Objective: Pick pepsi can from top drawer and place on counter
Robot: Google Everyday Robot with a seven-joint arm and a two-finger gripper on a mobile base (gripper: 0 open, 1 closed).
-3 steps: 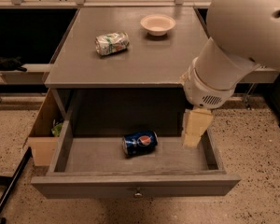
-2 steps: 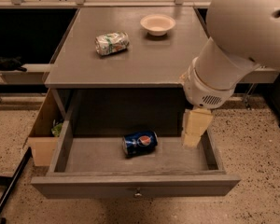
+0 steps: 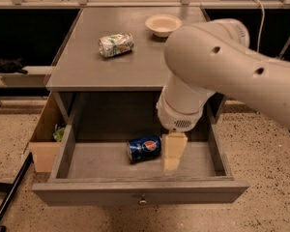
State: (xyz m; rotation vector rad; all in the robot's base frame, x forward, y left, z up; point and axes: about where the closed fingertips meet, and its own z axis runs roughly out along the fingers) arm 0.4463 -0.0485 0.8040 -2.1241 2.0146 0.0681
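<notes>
Your gripper (image 3: pixel 171 162) sits in the top drawer (image 3: pixel 96 192) just beside the lying pepsi can (image 3: pixel 144 148), jaws' spread unreadable, so a nudge could roll it away.

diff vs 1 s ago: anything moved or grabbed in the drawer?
The gripper swung left and slightly lower inside the open grey wooden top drawer, from near its right wall to right beside the dark-blue pepsi can. Nothing visibly grasped. Unchanged: the pepsi can lies on its side; the crushed silver-and-green can and the white bowl sit on the grey counter.
</notes>
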